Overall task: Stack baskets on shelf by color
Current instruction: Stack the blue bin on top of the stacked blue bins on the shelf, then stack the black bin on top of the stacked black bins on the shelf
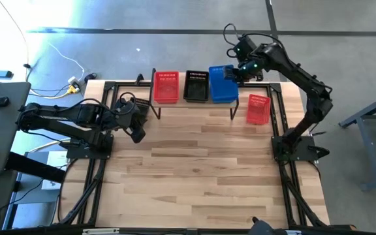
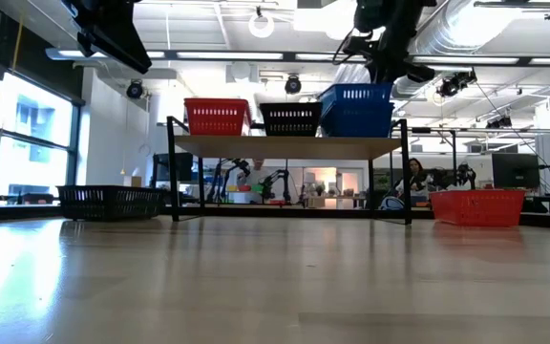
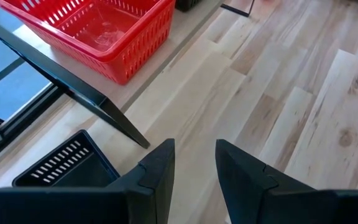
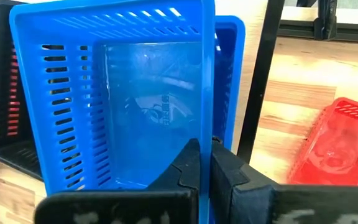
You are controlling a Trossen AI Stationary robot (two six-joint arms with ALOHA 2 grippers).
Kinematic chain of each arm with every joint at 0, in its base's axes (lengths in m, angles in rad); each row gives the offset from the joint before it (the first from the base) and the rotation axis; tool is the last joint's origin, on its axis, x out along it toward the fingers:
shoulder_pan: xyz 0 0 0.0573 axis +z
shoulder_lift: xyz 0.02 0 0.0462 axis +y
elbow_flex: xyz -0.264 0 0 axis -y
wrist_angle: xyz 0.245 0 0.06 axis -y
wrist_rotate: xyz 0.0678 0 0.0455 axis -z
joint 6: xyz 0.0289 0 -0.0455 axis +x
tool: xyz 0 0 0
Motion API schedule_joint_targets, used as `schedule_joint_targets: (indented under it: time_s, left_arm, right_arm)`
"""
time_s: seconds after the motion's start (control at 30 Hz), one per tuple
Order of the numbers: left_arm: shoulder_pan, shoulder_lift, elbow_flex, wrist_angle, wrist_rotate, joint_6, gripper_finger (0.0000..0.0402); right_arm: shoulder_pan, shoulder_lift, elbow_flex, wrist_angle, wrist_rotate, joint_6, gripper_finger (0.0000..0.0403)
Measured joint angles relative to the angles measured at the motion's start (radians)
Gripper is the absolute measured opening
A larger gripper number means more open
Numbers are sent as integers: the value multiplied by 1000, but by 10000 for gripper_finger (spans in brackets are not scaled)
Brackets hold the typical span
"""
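Note:
The shelf [image 2: 285,145] stands at the table's far side and carries a red basket [image 1: 165,87] at its left, a black basket [image 1: 196,86] in the middle and a blue basket at its right. My right gripper [image 4: 205,146] is shut on a second blue basket [image 4: 129,106] lying askew over that lower blue one [image 4: 230,43]. Whether the two touch, I cannot tell. Another red basket [image 1: 258,109] rests on the table right of the shelf. A black basket [image 3: 61,165] stands on the table by the shelf's left leg. My left gripper [image 3: 194,149] hovers open beside it. My right gripper pinches the upper blue basket's side wall at its rim [image 4: 207,124], one finger inside the basket and one outside. The fingers slant down from above, coming from the table's right. The basket hangs open side up, over the lower blue basket on the shelf's right end.
The shelf's thin black legs [image 3: 73,87] stand close to my left gripper. A black frame [image 1: 276,124] runs along the table's edges. Bare wooden tabletop [image 1: 201,170] spreads in front of the shelf. People sit in the room beyond the table.

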Motion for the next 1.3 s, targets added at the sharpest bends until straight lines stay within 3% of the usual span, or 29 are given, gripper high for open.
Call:
schedule_joint_targets:
  time_s: [0.33,0.9,1.3]
  left_arm:
    - [0,0,0,0,4,-1,106]
    - [0,0,0,0,3,-1,106]
    - [0,0,0,0,3,0,106]
  right_arm:
    - [0,0,0,-29,70,-26,0]
    - [0,0,0,-29,54,2,4]
    - [0,-1,0,-26,39,33,99]
